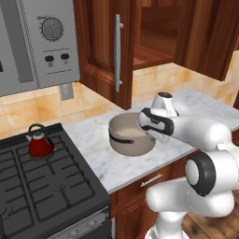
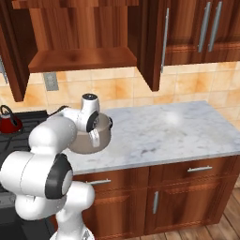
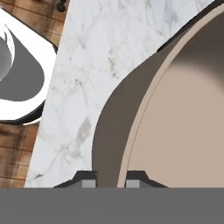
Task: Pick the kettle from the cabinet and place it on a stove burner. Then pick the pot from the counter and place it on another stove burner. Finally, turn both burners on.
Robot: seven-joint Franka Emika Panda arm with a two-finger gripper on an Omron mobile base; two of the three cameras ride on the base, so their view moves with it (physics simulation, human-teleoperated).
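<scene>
The taupe-grey pot (image 1: 125, 135) (image 2: 87, 144) (image 3: 175, 109) stands on the marble counter (image 1: 88, 140) (image 2: 164, 126), just right of the stove. My gripper (image 1: 152, 136) (image 2: 96, 136) (image 3: 111, 183) reaches down over its near rim. It is open around the pot's wall, one fingertip outside and one inside. The dark-red kettle (image 1: 40, 143) (image 2: 9, 122) stands upright on a rear burner (image 1: 44, 154) of the black cooktop. The cabinet (image 1: 100, 46) (image 2: 79, 58) hangs open above the counter, and the shelf I see is bare.
A grey microwave (image 1: 32, 42) hangs over the stove. The open cabinet door with its steel bar handle (image 1: 117, 53) juts out above the pot. Front burners (image 1: 42, 200) are bare. Drawers (image 2: 187, 171) run below the counter. Closed wall cabinets (image 2: 206, 28) hang at the right.
</scene>
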